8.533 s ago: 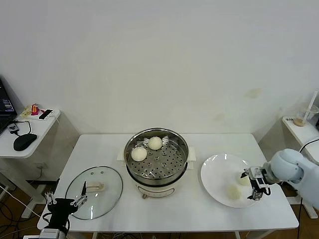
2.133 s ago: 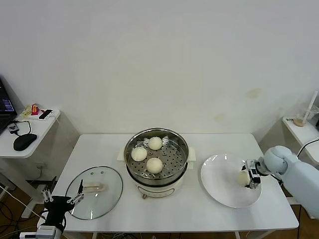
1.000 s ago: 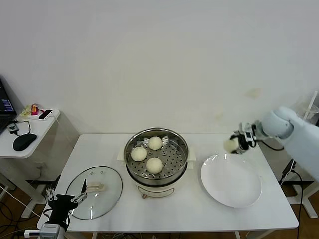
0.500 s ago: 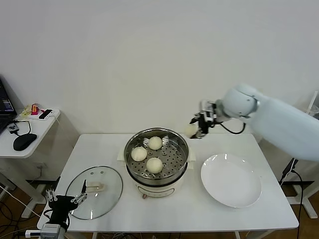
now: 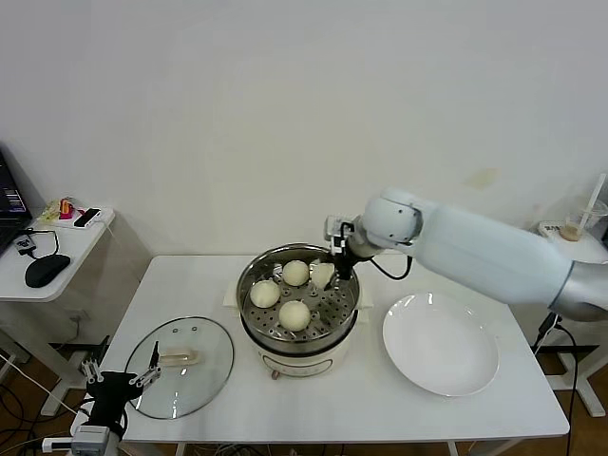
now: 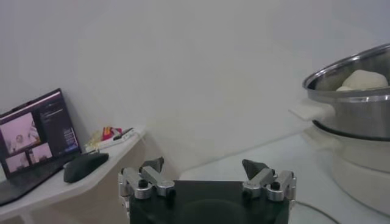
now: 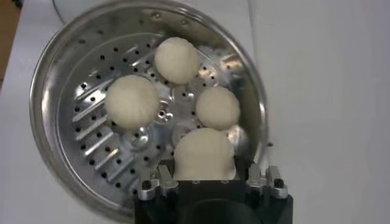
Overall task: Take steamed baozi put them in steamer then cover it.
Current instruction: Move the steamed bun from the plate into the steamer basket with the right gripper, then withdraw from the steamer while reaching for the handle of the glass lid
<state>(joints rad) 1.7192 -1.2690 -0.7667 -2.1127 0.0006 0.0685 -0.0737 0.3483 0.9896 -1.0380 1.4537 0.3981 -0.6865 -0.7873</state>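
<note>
Head view: right tool (image 5: 332,270) hangs over the steamer (image 5: 298,296), clamped on a baozi (image 5: 322,275) above three buns (image 5: 294,314) on the tray. Plate (image 5: 441,344) lies right, lid (image 5: 180,366) left, near the spread left tool (image 5: 121,383) off the surface (image 5: 361,399).

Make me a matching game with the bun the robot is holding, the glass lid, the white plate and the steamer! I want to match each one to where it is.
Things:
1. held bun
2. glass lid
3. white plate
4. steamer

Places:
A. middle of the table, three buns lying on its tray
B. table's right side, nothing on it
C. in the right gripper, above the steamer's tray
D. flat on the table's left side, near the left gripper

Pairs: 1-C, 2-D, 3-B, 4-A
</note>
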